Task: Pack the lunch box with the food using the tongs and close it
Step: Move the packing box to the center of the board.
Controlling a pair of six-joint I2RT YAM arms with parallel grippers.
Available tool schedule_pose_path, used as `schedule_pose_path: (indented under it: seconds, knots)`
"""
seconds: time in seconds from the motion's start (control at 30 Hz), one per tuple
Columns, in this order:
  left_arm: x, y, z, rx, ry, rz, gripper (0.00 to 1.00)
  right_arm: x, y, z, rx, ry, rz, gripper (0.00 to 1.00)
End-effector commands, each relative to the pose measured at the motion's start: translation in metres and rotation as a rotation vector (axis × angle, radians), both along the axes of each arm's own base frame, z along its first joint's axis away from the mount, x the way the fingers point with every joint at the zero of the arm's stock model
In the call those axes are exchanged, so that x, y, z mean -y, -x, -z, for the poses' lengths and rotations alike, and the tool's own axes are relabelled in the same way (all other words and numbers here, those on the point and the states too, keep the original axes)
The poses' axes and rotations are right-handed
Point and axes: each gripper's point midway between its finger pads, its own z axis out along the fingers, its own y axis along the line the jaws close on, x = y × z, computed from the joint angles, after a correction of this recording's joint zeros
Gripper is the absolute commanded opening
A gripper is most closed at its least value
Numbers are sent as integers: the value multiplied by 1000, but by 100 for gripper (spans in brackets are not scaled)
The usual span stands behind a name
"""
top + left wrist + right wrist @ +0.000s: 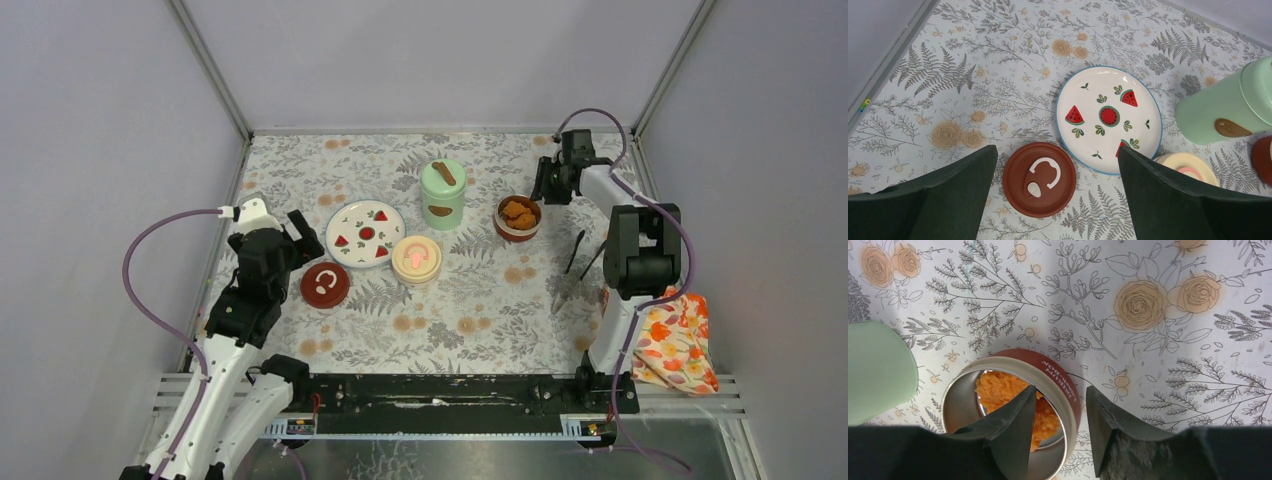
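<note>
Right gripper [1060, 390], half parted, straddles the rim of the steel bowl [1048, 366] of orange chunks [998, 390], clamping nothing that I can confirm. Left gripper [1056, 150] gapes empty above the dark-red lid [1039, 179]. Tongs [576, 252] lie at the bowl's 5 o'clock. I judge lidding comes next, which means carrying that lid across.

Your right gripper [1060, 390] sits over the open steel bowl [1058, 375] with the dark-red band, one finger inside the rim and one outside. The orange fried chunks [998, 387] are heaped in it. The mint-green jar [443, 193] stands upright just left of that hand, lid and brown knob on. The dark-red lid [1039, 178] lies flat between your left gripper's [1056, 148] wide fingers, white handle up. The cream-lidded bowl [1188, 165] sits closed just beyond its right finger. The dark tongs [575, 252] lie behind your right hand, beside its arm.
</note>
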Motion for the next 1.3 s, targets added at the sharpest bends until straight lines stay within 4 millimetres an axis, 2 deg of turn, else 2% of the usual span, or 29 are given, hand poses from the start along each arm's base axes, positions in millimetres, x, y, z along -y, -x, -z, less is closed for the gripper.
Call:
schedule_pose_path:
  seconds: [0.0,0.27,0.57,0.73,0.83,1.0,1.27]
  knots:
    - [-2,-4,-9,36,-11,-6,98,-12,-2,-4,-1,14,-68,47]
    - [-1,-4,-10,40,-8,-1,98,-20,11,4,-28,30,-111,40]
    - [1,-4,-12,47,-1,8,98,-13,26,3,-27,85,-99,14]
    - [1,-3,-12,49,2,7,98,-19,43,-7,-3,122,-102,6]
    - [1,-3,-11,45,6,5,98,-24,59,-14,0,130,-90,3]
    - [3,-2,-5,23,56,-22,99,-33,100,-23,-33,187,-84,2]
    - [26,-2,42,-159,180,1,98,-63,170,-19,-74,188,-122,1]
